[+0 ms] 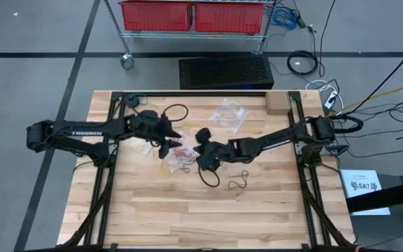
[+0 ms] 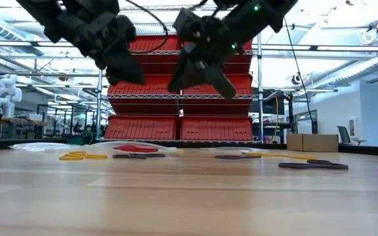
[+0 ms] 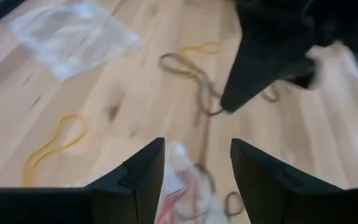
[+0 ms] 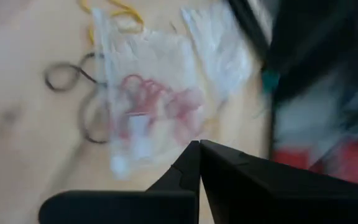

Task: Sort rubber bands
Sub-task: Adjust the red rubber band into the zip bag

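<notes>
Rubber bands lie loose on the wooden table (image 1: 187, 224): yellow ones (image 3: 55, 140), dark ones (image 3: 194, 81) and a black one (image 1: 238, 182). Red bands (image 4: 157, 99) lie inside a clear bag (image 1: 178, 152) flat on the table. My left gripper (image 3: 197, 162) hangs open above that bag, clear of it. My right gripper (image 4: 199, 152) hovers shut just to the right of the bag, and nothing shows between its fingers. Both grippers are well above the tabletop in the low view.
A second clear bag (image 1: 228, 113) lies toward the far edge, and a small cardboard box (image 1: 277, 103) stands at the far right. The two grippers are close together over the table's middle. The near half of the table is bare wood.
</notes>
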`<state>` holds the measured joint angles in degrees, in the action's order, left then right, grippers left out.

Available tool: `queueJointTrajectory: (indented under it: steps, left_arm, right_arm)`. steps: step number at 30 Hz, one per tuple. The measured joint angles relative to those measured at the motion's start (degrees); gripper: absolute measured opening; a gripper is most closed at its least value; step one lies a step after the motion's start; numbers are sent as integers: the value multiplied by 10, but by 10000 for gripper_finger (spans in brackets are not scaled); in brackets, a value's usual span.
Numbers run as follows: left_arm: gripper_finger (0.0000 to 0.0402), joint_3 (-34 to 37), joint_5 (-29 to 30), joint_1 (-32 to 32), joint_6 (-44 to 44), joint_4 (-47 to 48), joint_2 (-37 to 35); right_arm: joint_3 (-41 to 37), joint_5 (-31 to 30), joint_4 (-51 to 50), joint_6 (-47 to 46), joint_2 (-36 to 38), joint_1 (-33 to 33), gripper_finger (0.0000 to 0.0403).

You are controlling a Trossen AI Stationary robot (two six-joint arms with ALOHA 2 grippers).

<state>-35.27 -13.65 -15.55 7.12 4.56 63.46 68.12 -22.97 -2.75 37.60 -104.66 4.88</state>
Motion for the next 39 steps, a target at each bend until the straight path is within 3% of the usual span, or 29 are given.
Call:
queueJointTrajectory:
  steps: [3, 6, 13, 18, 23, 29, 39]
  left_arm:
    - [187, 0, 15, -3, 25, 14, 0]
    - [187, 0, 50, -5, 59, 27, 0]
    - [186, 0, 108, -5, 86, 80, 2]
    - [162, 0, 146, -5, 96, 104, 2]
    - [129, 0, 147, -5, 101, 101, 2]
    - [108, 0, 147, -5, 102, 100, 2]
    - [107, 0, 146, -4, 101, 108, 2]
  right_arm:
    - [-1, 92, -73, -233, 1, -18, 0]
    - [-14, 178, -61, -432, 2, -35, 0]
    - [-79, 189, 12, -724, 2, -67, 21]
    - [-149, 205, 157, -885, 2, -81, 59]
    - [-193, 218, 262, -963, -10, -87, 99]
    - [-190, 220, 271, -1006, -43, -86, 137]
    - [-134, 234, 283, -1026, -95, -87, 170]
